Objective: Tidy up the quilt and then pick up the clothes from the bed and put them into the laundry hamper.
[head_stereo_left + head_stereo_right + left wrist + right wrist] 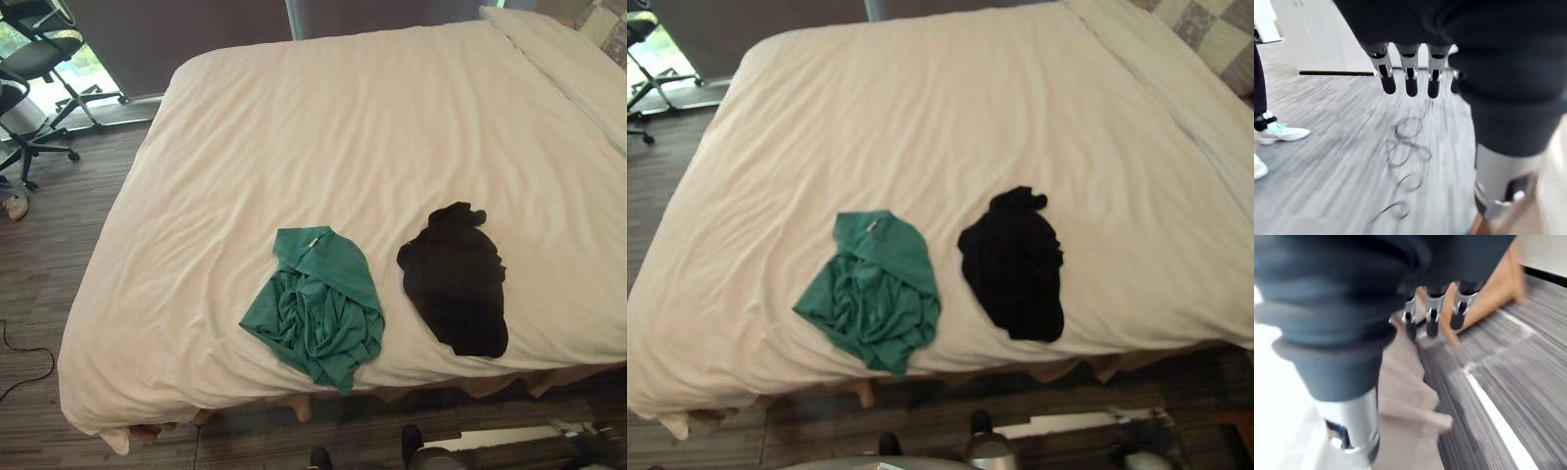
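Office chair (34,59) at far left on the wood floor (49,255). Cream quilt (372,147) spread smooth over the bed. Near edge: crumpled green shirt (318,308) to the left, black garment (458,279) just right of it, apart. Left robot hand (1410,73) hangs over floor, fingers straight, empty. Right robot hand (1432,313) likewise, fingers straight, holding nothing.

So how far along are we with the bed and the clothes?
The cream quilt already lies spread fairly smooth over the bed. Nothing is in hand: the left hand and right hand hang with straight fingers over the floor. Still left: the crumpled green shirt and the black garment both lie near the bed's near edge.
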Motion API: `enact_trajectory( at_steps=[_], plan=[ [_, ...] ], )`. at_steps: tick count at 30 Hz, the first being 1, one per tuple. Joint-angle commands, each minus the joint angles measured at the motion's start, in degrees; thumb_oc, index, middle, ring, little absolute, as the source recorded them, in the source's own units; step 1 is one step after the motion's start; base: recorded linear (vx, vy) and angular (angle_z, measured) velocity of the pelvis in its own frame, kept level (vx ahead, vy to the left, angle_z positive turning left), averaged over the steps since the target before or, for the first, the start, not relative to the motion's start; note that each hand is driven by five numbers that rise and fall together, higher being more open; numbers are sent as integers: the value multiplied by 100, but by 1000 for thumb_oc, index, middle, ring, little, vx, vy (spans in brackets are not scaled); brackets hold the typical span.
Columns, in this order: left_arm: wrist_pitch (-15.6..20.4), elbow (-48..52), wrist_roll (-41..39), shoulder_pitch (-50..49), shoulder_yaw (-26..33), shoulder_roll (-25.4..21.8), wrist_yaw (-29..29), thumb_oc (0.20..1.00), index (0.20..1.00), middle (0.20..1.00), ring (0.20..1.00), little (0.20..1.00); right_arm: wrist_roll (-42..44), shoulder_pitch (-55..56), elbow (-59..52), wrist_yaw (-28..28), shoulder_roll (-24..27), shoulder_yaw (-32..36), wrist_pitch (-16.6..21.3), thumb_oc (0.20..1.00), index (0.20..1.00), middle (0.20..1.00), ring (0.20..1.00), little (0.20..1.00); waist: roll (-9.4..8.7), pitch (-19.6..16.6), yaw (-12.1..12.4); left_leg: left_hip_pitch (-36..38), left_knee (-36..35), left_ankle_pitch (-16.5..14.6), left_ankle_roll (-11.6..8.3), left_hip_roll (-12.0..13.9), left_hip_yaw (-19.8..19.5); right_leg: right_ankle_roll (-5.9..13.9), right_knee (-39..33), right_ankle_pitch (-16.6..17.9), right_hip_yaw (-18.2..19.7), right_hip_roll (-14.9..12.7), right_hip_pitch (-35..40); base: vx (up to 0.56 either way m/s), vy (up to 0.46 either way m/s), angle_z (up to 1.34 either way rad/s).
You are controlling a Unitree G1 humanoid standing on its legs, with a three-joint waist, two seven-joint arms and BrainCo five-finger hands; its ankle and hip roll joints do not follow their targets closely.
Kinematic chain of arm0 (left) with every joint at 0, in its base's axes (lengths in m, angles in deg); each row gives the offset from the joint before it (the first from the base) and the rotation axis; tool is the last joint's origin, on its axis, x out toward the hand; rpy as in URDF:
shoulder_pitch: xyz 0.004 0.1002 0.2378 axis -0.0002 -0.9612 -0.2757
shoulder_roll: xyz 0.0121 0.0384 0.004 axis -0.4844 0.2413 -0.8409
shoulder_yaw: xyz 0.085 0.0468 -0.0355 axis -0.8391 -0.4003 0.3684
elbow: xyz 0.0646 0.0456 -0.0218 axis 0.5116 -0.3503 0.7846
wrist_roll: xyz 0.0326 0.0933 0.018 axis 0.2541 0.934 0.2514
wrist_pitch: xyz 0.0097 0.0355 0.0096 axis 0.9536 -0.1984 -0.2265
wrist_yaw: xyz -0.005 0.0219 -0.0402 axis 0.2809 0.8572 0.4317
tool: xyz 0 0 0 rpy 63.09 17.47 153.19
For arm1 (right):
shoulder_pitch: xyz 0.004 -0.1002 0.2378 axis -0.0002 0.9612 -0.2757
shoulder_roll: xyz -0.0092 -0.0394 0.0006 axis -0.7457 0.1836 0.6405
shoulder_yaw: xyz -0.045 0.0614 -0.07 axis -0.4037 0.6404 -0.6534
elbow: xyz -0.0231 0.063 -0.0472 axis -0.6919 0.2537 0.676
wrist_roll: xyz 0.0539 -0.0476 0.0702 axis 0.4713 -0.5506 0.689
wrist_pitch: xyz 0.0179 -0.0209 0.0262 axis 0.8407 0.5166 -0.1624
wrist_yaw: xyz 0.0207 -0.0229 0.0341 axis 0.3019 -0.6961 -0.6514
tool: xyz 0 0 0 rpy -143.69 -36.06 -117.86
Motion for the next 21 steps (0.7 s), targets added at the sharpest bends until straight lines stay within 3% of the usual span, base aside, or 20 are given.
enact_trajectory(
  at_steps=[1,6,9,12,17,21],
  plan=[
    [710,1198,-575,185,454,-690,845,1000,1000,1000,1000,1000,-1954,-96,-681,-835,487,210,-158,1000,1000,1000,1000,1000,-505,-127,111,112,23,-211,-96,-179,-115,742,278,-311,411,-593,-81,22,24,12],
    [1171,3734,115,89,702,-1429,1043,1000,1000,1000,1000,1000,-2856,-142,-1772,-1062,1247,598,-186,1000,1000,1000,1000,1000,-516,-188,171,102,17,-230,-94,-157,-225,767,289,-326,371,-637,-83,-3,-1,6],
    [1271,4383,529,235,570,-1741,943,1000,1000,1000,1000,1000,-3050,-315,-2111,-1005,1496,487,-50,1000,1000,1000,1000,1000,-514,-216,183,116,15,-236,-99,-152,-235,770,273,-335,357,-648,-59,16,-1,1],
    [1348,5545,1380,709,-378,-1783,543,1000,1000,1000,1000,1000,-3434,-798,-2740,-660,1749,-261,195,1000,1000,1000,1000,1000,-550,-251,181,174,3,-262,-107,-124,-194,763,240,-374,308,-675,27,23,-15,0],
    [1122,6015,2254,1663,-2250,-1290,-126,1000,1000,1000,1000,1000,-3710,-1467,-3219,-330,1593,-1300,208,1000,1000,1000,1000,1000,-569,-178,56,263,-6,-279,-111,-94,-47,754,200,-331,336,-658,61,31,-37,-3],
    [990,5962,2619,2256,-3131,-948,-492,1000,1000,1000,1000,1000,-3759,-1850,-3527,-214,1324,-1762,149,1000,1000,1000,1000,1000,-531,-57,-71,193,-5,-320,-101,-80,93,763,197,-296,493,-624,-142,-47,-24,-19]
  ],
)
